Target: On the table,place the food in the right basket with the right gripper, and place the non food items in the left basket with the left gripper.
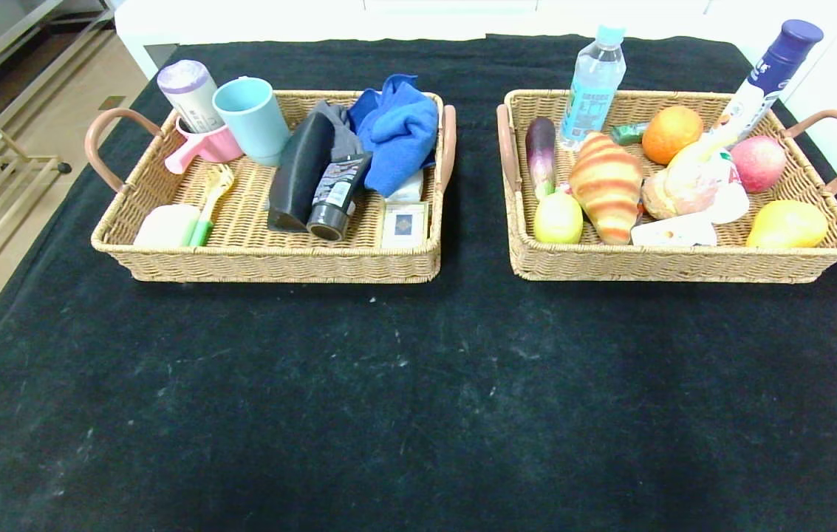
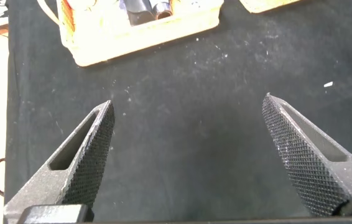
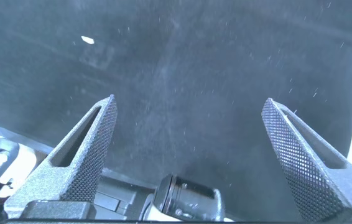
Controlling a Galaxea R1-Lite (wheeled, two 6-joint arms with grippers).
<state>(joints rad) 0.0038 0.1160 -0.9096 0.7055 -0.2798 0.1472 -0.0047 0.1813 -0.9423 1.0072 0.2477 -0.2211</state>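
Black cloth lies bare across the lower frame, both baskets (image 1: 270, 251) (image 1: 684, 262) look loaded, and we hover the left gripper (image 2: 188, 162) and right gripper (image 3: 188, 162) spread wide, empty, seemingly finished.

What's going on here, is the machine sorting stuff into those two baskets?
Yes, and the sorting looks finished. The left basket holds the non-food things, such as the black glasses case and black tube. The right basket holds food, including the croissant and lemon. The black table in front carries nothing. The left tool and right tool both hang open above the cloth, holding nothing.
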